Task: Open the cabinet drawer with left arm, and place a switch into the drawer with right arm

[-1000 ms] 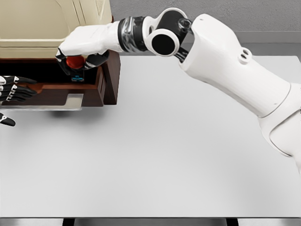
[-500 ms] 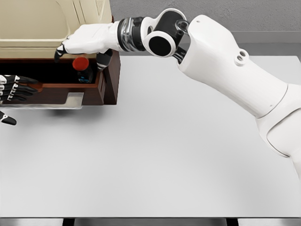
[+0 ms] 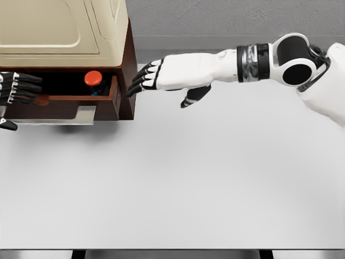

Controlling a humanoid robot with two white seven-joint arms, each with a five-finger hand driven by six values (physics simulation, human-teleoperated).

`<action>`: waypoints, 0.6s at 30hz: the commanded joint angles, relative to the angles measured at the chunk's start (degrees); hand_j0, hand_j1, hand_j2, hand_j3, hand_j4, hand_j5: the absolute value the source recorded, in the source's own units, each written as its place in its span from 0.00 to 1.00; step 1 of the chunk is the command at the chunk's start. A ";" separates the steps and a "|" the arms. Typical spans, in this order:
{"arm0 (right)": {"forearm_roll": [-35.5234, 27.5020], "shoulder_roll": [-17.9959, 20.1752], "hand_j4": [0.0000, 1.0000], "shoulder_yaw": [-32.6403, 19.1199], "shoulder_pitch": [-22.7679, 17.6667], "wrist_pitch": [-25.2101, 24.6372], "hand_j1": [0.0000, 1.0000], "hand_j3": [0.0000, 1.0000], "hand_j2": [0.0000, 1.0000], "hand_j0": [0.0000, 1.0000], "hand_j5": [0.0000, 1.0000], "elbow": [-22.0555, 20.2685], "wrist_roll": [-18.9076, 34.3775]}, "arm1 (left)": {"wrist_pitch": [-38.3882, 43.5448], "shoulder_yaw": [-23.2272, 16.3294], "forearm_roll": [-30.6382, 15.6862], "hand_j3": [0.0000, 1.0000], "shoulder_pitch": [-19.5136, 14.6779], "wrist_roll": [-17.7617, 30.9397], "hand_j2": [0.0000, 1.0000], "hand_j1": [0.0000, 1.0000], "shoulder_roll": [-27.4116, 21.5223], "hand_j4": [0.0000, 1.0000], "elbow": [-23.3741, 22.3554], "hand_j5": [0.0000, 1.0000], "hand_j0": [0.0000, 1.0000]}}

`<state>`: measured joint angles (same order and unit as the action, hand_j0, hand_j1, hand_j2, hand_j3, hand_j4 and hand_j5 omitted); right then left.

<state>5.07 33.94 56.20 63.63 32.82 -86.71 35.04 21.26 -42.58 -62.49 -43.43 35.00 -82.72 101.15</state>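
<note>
From the head view, the cabinet (image 3: 64, 32) is standing at the far left corner of the white desk (image 3: 178, 183), its drawer (image 3: 59, 105) pulled out toward the camera with the front lip overhanging the desk surface. The switch (image 3: 93, 80), topped by a red button, is sitting upright inside the drawer, close to the drawer's right wall and just under the cabinet's upper body. The right hand (image 3: 172, 73) is hovering above the desk just to the right of the cabinet's brown side panel, fingers (image 3: 141, 81) spread loosely and holding nothing, their dark tips pointing at that panel and appearing close to its edge. The left hand (image 3: 16, 91) is showing at the picture's left edge, its fingers reaching over the drawer's front rail; whether they are gripping it cannot be told. The wide stretch of desk in front of and to the right of the cabinet is lying bare up to the near edge.
</note>
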 commanded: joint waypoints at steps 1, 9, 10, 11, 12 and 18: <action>-1.29 6.05 1.00 -1.36 -0.09 2.18 1.00 1.00 1.00 1.00 1.00 -0.39 -0.04 | -0.16 0.48 -2.11 1.00 0.01 0.00 1.00 1.00 0.54 1.00 0.01 1.00 1.00; -1.47 11.94 1.00 -3.20 -6.94 2.18 1.00 1.00 1.00 1.00 1.00 4.70 -0.04 | -28.72 4.00 -2.11 1.00 0.71 0.00 1.00 1.00 5.11 1.00 0.01 1.00 1.00; -1.47 12.12 1.00 -3.20 -7.12 2.18 1.00 1.00 1.00 1.00 1.00 5.32 -0.04 | -31.62 3.82 -2.20 1.00 1.41 0.00 1.00 1.00 6.43 1.00 0.10 1.00 1.00; -1.38 12.47 1.00 -3.20 -7.38 2.18 1.00 1.00 1.00 1.00 1.00 5.67 -0.04 | -33.12 3.82 -2.11 1.00 3.00 0.00 1.00 1.00 7.04 1.00 0.01 1.00 1.00; -1.47 13.44 1.00 -3.29 -8.26 2.18 1.00 1.00 1.00 1.00 1.00 6.81 -0.04 | -33.12 3.74 -2.11 1.00 4.14 0.00 1.00 1.00 7.22 1.00 0.10 1.00 1.00; -1.47 12.73 1.00 -6.37 -10.64 2.18 1.00 1.00 1.00 1.00 1.00 10.24 -0.04 | -33.12 3.38 -1.50 1.00 7.04 0.00 1.00 1.00 7.57 1.00 0.10 1.00 1.00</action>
<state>4.05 46.75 50.58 52.47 35.18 -77.34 35.03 -11.27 -39.21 -63.75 -36.30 35.01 -75.35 101.21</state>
